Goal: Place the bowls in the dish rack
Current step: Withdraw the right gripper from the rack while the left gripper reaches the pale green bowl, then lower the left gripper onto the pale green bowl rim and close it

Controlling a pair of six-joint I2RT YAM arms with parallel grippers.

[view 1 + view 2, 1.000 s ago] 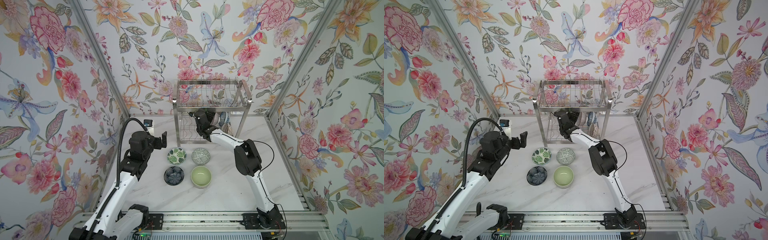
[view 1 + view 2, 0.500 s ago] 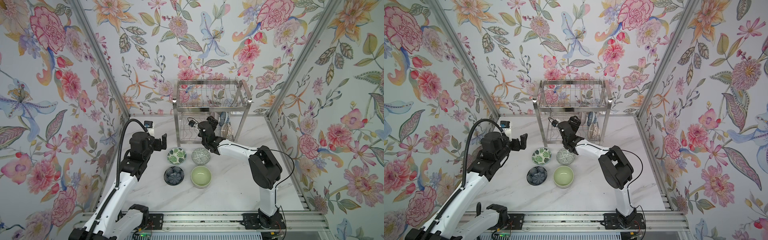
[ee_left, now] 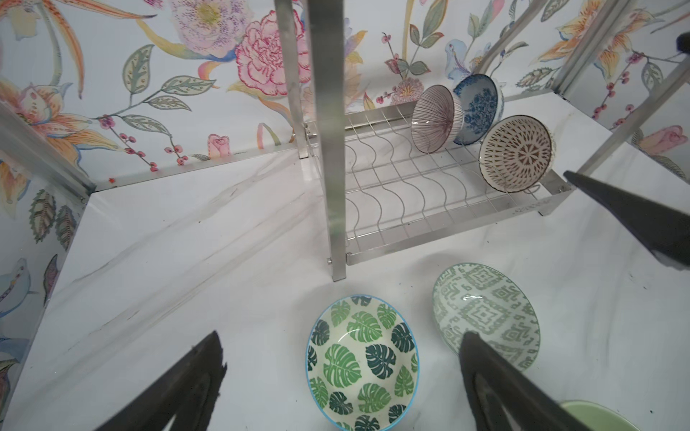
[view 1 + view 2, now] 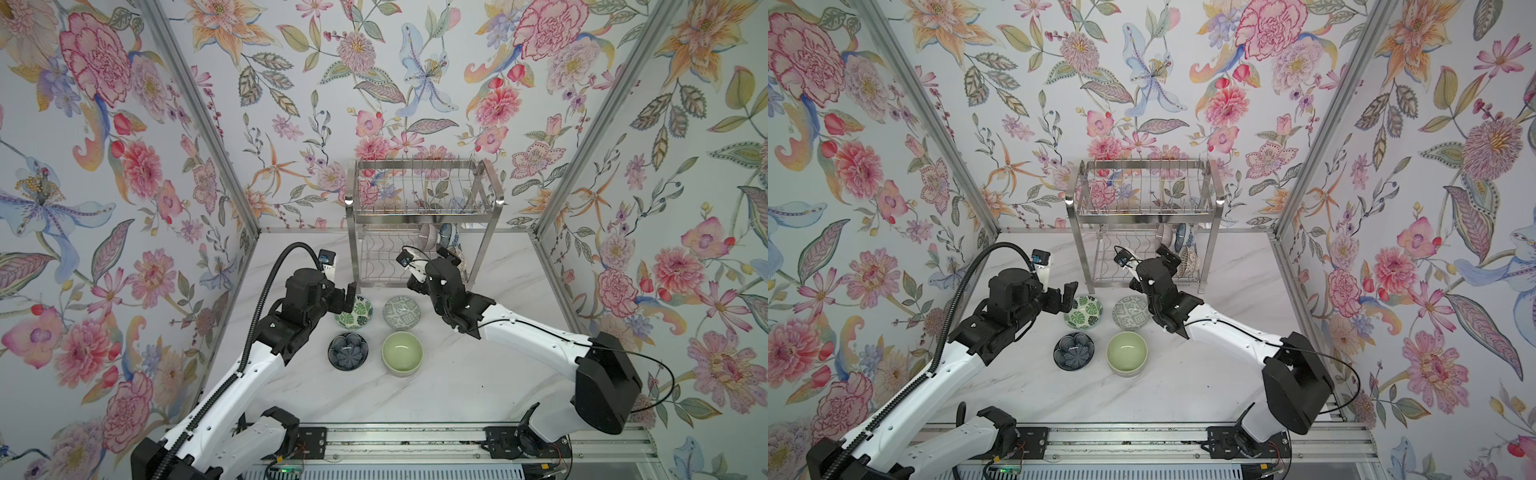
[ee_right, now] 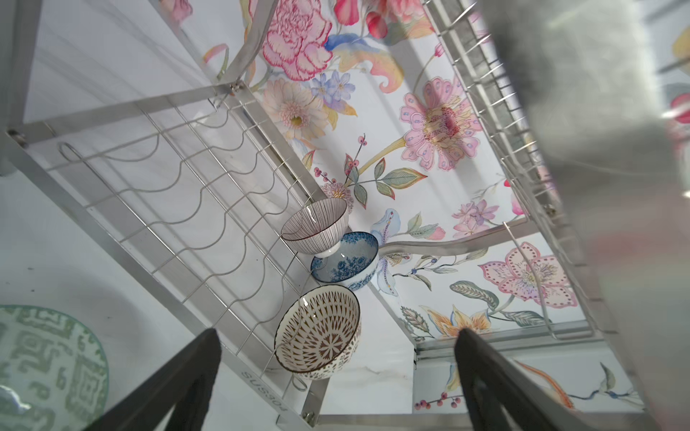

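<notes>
The dish rack [image 4: 419,212] [image 4: 1142,212] stands at the back wall. On its lower shelf, at the right end, lean a ribbed bowl [image 3: 437,118], a blue floral bowl [image 3: 479,106] and a brown lattice bowl [image 5: 317,332]. In front of the rack, a leaf-print bowl [image 4: 353,314], a geometric bowl [image 4: 401,312], a dark flower bowl [image 4: 348,351] and a plain green bowl [image 4: 402,353] sit on the table. My left gripper [image 4: 348,296] [image 3: 342,337] hovers open over the leaf-print bowl's left rim. My right gripper [image 4: 432,268] [image 5: 336,334] is open and empty just outside the rack's front.
The white marble table [image 4: 457,374] is closed in by floral walls on three sides. The rack's front left leg [image 3: 328,149] stands just beyond the leaf-print bowl. A metal rail [image 4: 415,436] runs along the table's near edge.
My right gripper has drawn back out of the rack's lower shelf, open and empty, and its elbow has swung right. My left gripper has shifted right toward the leaf-print bowl.
</notes>
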